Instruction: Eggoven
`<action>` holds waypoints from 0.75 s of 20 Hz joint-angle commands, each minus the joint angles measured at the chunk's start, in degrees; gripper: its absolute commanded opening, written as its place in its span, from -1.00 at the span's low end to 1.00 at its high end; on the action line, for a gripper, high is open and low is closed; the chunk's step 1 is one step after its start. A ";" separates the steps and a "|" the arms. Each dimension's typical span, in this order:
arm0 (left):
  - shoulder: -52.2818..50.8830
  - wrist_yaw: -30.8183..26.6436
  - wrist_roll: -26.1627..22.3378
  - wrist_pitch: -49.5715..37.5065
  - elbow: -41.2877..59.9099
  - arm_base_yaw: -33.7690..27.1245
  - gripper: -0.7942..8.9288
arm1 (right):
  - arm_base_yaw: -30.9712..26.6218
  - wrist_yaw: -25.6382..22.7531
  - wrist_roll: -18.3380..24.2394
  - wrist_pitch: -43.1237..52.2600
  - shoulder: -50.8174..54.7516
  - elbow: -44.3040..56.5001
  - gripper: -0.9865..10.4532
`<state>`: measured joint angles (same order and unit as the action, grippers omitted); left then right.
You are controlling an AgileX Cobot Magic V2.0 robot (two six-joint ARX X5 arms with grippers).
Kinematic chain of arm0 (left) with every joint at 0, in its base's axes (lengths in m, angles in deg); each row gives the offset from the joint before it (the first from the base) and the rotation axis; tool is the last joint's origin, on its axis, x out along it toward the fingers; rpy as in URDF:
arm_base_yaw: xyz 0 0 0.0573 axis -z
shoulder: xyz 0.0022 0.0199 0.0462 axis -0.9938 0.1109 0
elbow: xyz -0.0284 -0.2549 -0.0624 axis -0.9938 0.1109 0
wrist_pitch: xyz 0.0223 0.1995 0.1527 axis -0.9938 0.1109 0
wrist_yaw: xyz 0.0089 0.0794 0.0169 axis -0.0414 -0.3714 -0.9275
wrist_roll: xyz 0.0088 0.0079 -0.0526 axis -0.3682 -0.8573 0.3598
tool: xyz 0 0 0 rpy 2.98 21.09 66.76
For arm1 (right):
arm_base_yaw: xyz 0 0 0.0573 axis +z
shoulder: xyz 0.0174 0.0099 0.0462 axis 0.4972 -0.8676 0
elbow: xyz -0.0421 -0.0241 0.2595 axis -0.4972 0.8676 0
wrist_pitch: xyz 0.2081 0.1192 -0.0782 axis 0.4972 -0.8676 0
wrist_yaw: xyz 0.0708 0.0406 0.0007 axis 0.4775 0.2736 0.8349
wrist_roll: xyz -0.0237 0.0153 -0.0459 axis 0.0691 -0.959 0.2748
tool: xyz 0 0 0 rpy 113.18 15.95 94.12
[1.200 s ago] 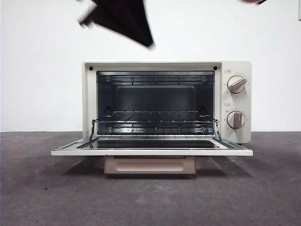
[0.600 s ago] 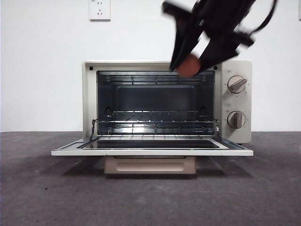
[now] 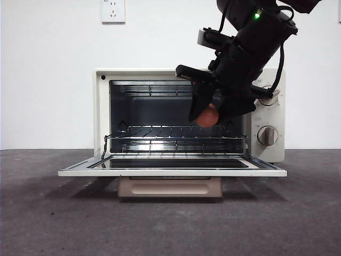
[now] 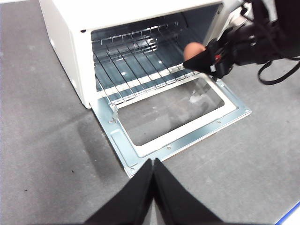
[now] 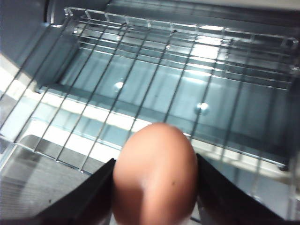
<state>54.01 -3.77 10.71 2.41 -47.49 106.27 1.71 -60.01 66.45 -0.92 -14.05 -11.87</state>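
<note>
The right tool (image 3: 206, 113) grips the egg (image 5: 155, 174) by its sides, just above the rack (image 3: 176, 132) at the open oven (image 3: 101, 106) mouth. The left tool (image 4: 153, 164) waits clenched, away from the oven. The egg looks smooth, light and fragile, so gentle side pressure seems wise.

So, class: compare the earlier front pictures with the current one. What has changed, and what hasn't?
The right hand, shut on the egg, came down from above the oven to its open mouth, just above the rack. The oven, its lowered door and knobs stayed put.
</note>
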 commanded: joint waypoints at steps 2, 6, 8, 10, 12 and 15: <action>0.02 0.09 1.14 0.20 -0.52 0.13 -0.82 | 0.31 0.87 -1.03 3.32 -2.58 -1.01 -0.82; 0.02 0.09 1.11 1.62 -0.52 0.13 -0.82 | 0.15 1.46 -2.12 4.20 -4.50 -1.01 -0.82; 0.02 0.09 1.11 1.51 -0.52 0.13 -0.82 | 0.09 1.49 -2.12 4.13 -5.42 -1.01 -0.82; 0.02 0.09 1.11 1.64 -0.52 0.15 -0.82 | 0.15 1.40 -2.08 4.44 -5.46 -1.01 -0.82; 0.02 0.09 1.11 1.92 -0.52 0.13 -0.82 | 0.59 1.22 -2.08 5.84 -5.46 -1.01 -0.71; 0.02 0.09 1.09 1.88 -0.52 0.13 -0.82 | 0.59 1.25 -2.12 6.23 -5.46 -1.01 -0.44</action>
<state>53.77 -3.77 11.71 4.64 -47.49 106.27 1.78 -58.70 64.97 4.63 -18.25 -12.02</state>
